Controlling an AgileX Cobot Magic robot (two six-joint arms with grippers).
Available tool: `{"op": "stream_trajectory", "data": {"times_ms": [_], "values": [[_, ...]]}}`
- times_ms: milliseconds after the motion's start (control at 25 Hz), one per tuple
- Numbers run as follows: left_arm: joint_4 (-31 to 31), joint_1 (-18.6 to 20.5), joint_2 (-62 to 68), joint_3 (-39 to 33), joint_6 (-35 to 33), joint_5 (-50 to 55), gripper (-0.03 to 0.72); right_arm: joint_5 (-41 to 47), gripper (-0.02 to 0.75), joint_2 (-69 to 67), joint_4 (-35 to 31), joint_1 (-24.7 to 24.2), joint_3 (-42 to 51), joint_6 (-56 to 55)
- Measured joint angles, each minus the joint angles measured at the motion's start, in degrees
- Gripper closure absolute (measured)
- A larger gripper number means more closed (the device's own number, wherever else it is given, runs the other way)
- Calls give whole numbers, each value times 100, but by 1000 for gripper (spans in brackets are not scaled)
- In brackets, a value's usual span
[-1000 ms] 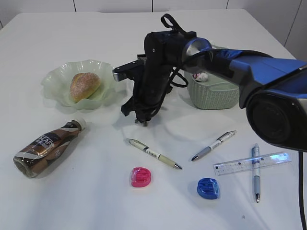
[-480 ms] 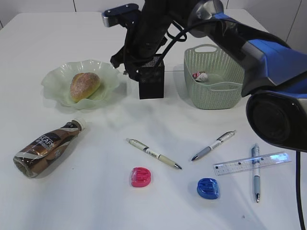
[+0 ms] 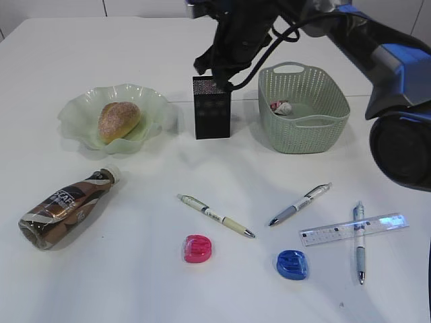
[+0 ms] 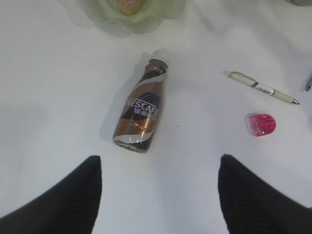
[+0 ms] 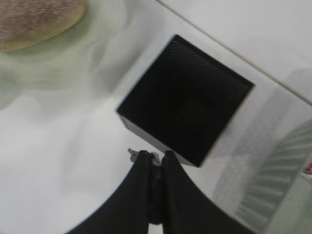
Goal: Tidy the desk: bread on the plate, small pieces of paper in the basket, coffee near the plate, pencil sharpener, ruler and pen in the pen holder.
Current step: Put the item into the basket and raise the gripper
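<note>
right gripper [image 5: 155, 163] jaws clenched, hard to tell on what, pen holder [image 5: 185, 111] just ahead; left gripper [image 4: 158, 187] released, coffee [image 4: 142, 110] ahead

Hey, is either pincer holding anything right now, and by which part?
The left pincer is open and empty. The right pincer is shut by the pen holder. Something small shows between its tips, but what it is cannot be told.

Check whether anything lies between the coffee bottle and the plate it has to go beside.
Nothing visible does. The coffee lies on its side on the desk, cap toward the plate, with only bare tabletop between them. The open left gripper hangs short of it.
</note>
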State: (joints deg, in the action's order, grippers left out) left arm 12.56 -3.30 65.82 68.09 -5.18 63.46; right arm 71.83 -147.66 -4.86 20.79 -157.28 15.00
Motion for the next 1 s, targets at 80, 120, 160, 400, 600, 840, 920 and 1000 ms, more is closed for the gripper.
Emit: {"op": "stream_trajectory", "data": {"times_ms": [80,120,160,400,600,840,920,1000], "values": [[0,0,0,0,0,0,162,0,700,0,0,-290,-10,0],[0,0,0,0,0,0,162,0,700,0,-14,-365,-9,-10],[0,0,0,0,0,0,162,0,700,0,-64,-547,-9,-10],[0,0,0,0,0,0,162,0,700,0,-218,-1347,-9,-33],[0,0,0,0,0,0,162,0,700,0,-218,-1495,-9,-45],[0,0,0,0,0,0,162,0,700,0,-218,-1495,-9,-57],[0,0,0,0,0,0,162,0,700,0,-218,-1495,-9,-57],[0,0,0,0,0,0,162,0,700,0,-218,-1495,-9,-57]]}}
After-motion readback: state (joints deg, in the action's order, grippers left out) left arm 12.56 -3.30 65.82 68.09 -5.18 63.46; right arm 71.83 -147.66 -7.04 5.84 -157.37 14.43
